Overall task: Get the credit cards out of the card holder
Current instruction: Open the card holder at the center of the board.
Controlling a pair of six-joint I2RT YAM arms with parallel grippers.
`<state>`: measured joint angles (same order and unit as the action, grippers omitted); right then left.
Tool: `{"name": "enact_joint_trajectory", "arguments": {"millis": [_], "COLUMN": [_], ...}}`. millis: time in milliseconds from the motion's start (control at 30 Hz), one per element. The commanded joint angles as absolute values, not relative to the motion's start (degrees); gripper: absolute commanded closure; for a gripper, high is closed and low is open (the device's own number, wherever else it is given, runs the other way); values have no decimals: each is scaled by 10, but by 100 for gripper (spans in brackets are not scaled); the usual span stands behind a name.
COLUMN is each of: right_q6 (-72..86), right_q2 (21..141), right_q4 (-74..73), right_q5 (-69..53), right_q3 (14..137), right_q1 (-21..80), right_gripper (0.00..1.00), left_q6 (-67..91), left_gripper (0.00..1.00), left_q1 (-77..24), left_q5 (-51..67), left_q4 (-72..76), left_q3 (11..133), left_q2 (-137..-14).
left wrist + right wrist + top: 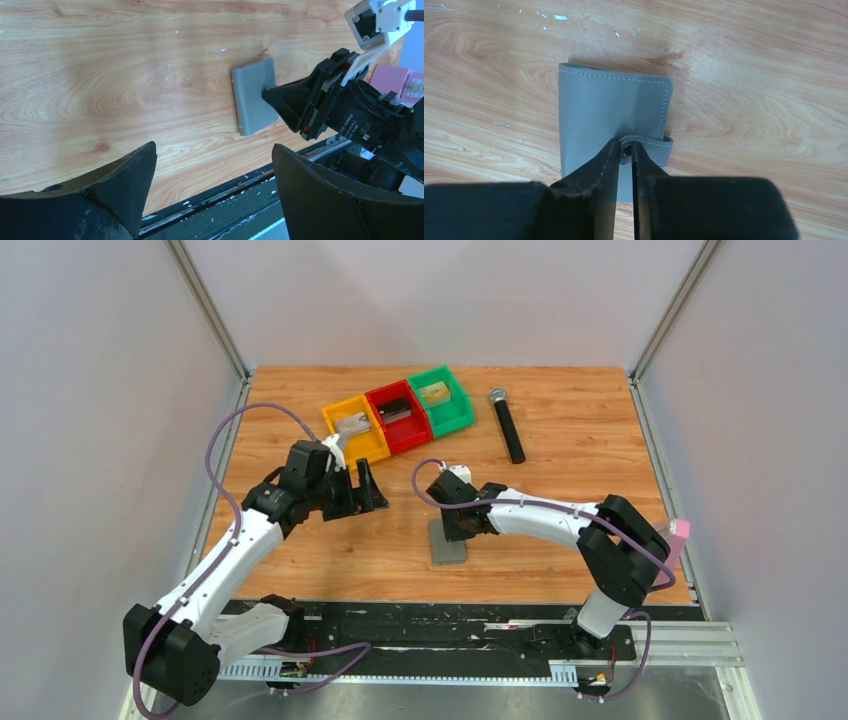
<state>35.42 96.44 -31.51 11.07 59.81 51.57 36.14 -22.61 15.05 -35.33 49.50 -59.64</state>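
Card holder point(604, 105) flat beneath tips of right claw point(625, 150)

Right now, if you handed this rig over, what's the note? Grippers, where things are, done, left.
Left gripper: open, empty, over bare table to the left of the card holder.
Right gripper: shut on the holder's snap tab, low over it.
Card holder: closed, lying flat near the front middle of the table. No credit cards show at the holder. The items in the bins at the back are too small to identify.
Done: the tab is gripped, and no card is confirmed out.
Left: pop the snap, open the holder, pull the cards out.
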Motion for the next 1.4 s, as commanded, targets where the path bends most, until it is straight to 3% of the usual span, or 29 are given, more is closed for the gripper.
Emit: {"name": "enact_joint_trajectory", "arguments": {"millis": [0,433,633,867,1133,1367], "right_q6": [347,341,338,357,360,361], "right_q2": [939,858,856,877,919,972], "right_q4": [-264,-152,-169,-229,-261,-315], "right_q5": [83,-16,-2,37,68,121], "right_q3": [581,518,519,547,585,620], "right_q1": [517,498,495,497,509,527], "right_gripper": [100,100,99,75,66,63], "left_q6": [371,413,448,458,449,446], "left_gripper": [7,15,19,21,20,20], "left_q1": [-225,-226,-234,-245,-245,-245], "left_q5": [163,232,269,257,248,248], "left_q4": [-334,-250,-166,-151,-162,-166], "left_q3": [489,434,391,385,384,382], "left_q2": [-598,-635,-669,-682,-663,-657]}}
